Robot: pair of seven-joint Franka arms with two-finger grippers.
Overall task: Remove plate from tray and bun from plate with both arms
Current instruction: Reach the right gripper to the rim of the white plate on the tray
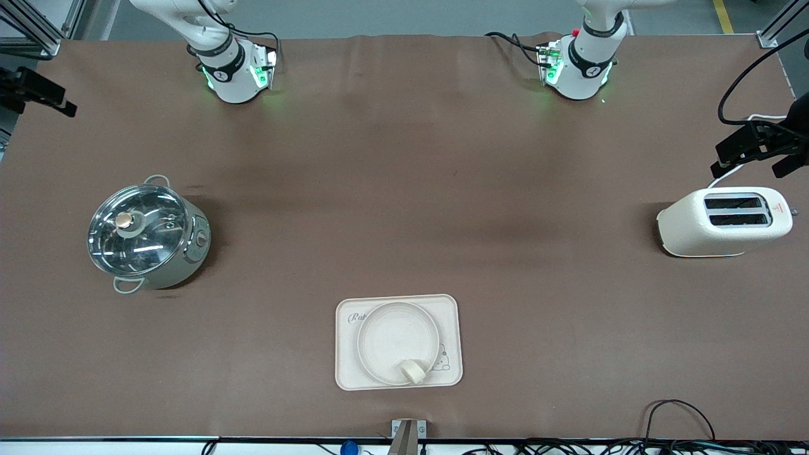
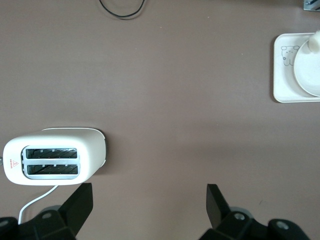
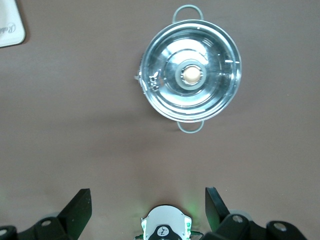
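Overhead, the left hand point(image 2: 150, 210) hangs high over bare brown counter point(image 1: 404, 189) with its two black fingers spread wide and nothing between them; its camera looks down on the white two-slot toaster point(image 2: 55, 156) at that arm's end of the counter. The right hand point(image 3: 147, 210) is likewise spread wide and empty, raised above its own white base with the green lights point(image 3: 165, 229), looking down on the silver pot with a glass lid and pale green handles point(image 3: 190, 76). Both arms seem to be waiting up high, probably so that each camera can take in its half of the counter before any reach begins.

The cream-beige rectangular tray with rounded corners point(image 1: 349, 373) lies well apart from both hands, near the counter edge closest to the front camera and roughly midway between the two ends. The round shallow cream-white plate point(image 1: 392, 335) sits on it, and the small pale roundish bun point(image 1: 414, 371) rests in the plate at the rim nearest the front camera. That stacking suggests an order: the plate likely has to be lifted clear of the tray by one hand, leaving the bun for the other. Neither step has begun.
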